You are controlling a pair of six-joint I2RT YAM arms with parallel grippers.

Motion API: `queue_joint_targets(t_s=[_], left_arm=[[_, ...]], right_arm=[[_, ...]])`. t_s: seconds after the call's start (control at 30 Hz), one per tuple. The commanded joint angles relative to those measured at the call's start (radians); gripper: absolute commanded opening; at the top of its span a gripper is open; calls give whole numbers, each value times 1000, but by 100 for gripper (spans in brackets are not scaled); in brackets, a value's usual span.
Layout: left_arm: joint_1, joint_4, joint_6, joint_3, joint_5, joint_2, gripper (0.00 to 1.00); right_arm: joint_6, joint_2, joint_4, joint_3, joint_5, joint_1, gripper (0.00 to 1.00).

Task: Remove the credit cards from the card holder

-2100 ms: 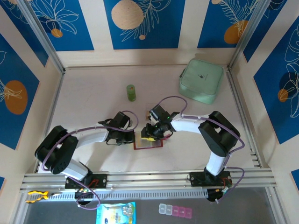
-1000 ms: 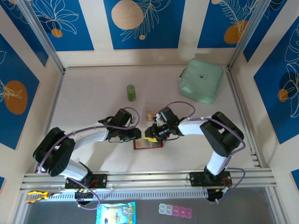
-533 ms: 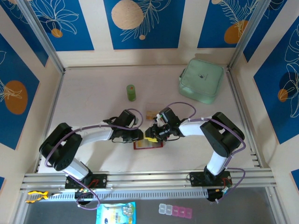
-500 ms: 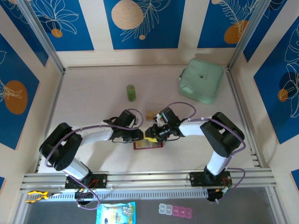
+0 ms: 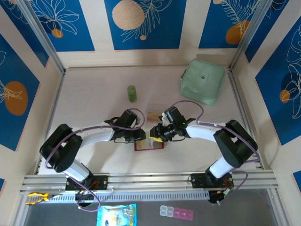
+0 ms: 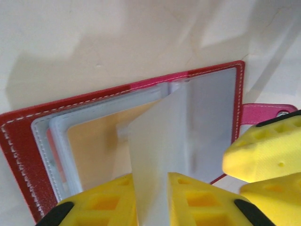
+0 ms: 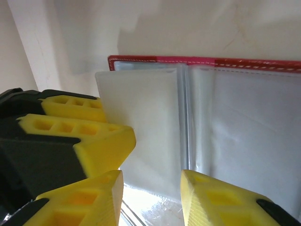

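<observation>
Card holder (image 5: 149, 146) lies open and flat on the worktop (image 5: 94, 103), near the front edge and between the two arms. Its long axis runs left to right in the top view. The closing tab (image 6: 263, 110) is at the end next to the right arm's fingers. Inside, one clear pocket leaf (image 6: 155, 136) stands raised off the stack. An orange card (image 6: 94, 141) shows through the pocket beneath that leaf, on the side away from the tab.

Left gripper (image 6: 151, 186): jaws nearly together, pinching the lower edge of the raised leaf and holding it up.

Right gripper (image 7: 151, 181): jaws spread partway, poised over the near edge of the pockets. It grips nothing that can be made out.

Governing relation: both grippers are at the holder, just beside each other, but the left one is occupied. The orange card lies across the raised leaf from the right gripper. The free gripper would therefore probably have to reach under or past the leaf toward the left arm's side, along the holder's long axis. Which pocket edge is open cannot be told.

One small tan card (image 5: 153, 115) lies on the worktop just beyond the holder, apart from it.
</observation>
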Motion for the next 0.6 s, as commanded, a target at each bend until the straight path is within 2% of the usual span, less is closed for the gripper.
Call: queue_joint_targets(t_s=[0.0,0.27,0.57], left_arm=[[-17,-17,-9,47,10,-26,23],[-46,-24,-7,133,23,33,33],[-81,-21,-10,209,37,125,47]], right_arm=[[-43,-65,-108,-17,30,-20,38],[-79,-186,-199,-32,56,-77,38],[-104,-232,-237,-40,44,-131,39]])
